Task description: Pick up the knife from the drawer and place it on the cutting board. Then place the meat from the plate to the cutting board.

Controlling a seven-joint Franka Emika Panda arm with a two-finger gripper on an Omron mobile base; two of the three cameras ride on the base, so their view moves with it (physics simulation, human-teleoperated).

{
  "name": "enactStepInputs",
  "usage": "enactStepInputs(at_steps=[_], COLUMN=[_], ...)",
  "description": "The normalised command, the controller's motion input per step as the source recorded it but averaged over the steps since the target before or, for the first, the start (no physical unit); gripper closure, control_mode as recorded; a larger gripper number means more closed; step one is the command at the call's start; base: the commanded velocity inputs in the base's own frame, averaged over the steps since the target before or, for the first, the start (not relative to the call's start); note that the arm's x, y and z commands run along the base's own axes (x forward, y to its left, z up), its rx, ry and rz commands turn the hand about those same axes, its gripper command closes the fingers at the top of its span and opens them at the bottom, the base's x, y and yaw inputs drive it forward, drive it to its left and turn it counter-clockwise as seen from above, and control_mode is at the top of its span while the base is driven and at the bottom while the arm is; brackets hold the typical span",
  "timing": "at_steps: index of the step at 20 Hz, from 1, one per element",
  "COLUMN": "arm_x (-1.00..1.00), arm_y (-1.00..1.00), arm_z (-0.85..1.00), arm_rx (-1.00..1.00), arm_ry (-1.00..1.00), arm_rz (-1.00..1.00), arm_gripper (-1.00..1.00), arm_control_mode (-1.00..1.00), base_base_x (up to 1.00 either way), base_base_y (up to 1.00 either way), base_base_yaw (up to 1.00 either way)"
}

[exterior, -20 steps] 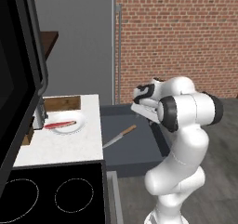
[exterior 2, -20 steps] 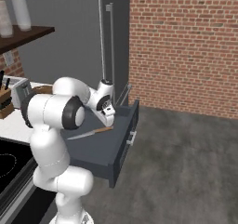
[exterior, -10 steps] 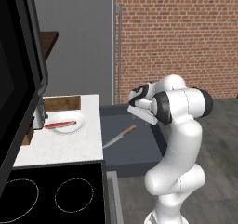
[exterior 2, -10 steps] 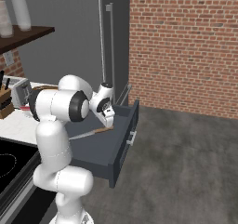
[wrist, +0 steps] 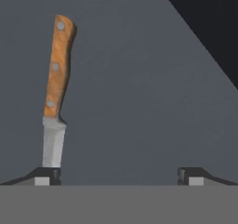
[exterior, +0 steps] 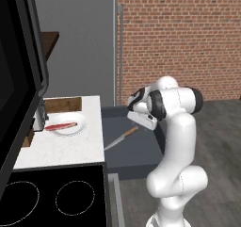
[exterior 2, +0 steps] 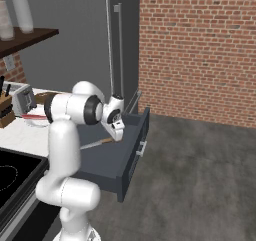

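Wooden-handled knife lies flat in the open drawer under your jaws, spread wide and empty, so I'd pinch that stiff, light thing across the grippy handle, not the slick blade.

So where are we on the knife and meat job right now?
Done: the drawer stands open. In hand: the open end effector hangs over the knife, which lies on the drawer floor, ungripped. Left: grasp it, carry it to the cutting board, then move the meat off the plate.
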Motion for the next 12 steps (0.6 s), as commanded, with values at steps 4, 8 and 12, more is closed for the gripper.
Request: enactStepInputs(at_steps=[4, 8, 12], arm_x=[0.31, 0.33, 0.23], arm_y=[0.13, 0.2, 0.19], arm_z=[-0.18, -0.19, -0.45], arm_rx=[0.0, 0.0, -0.04], arm_ry=[0.0, 0.0, 0.0], arm_rz=[-0.03, -0.04, -0.03], arm_gripper=[-1.0, -1.0, -1.0], arm_control_mode=[-1.0, -1.0, -1.0], base_base_x=[0.0, 0.0, 0.0], base_base_y=[0.0, 0.0, 0.0], base_base_yaw=[0.0, 0.0, 0.0])
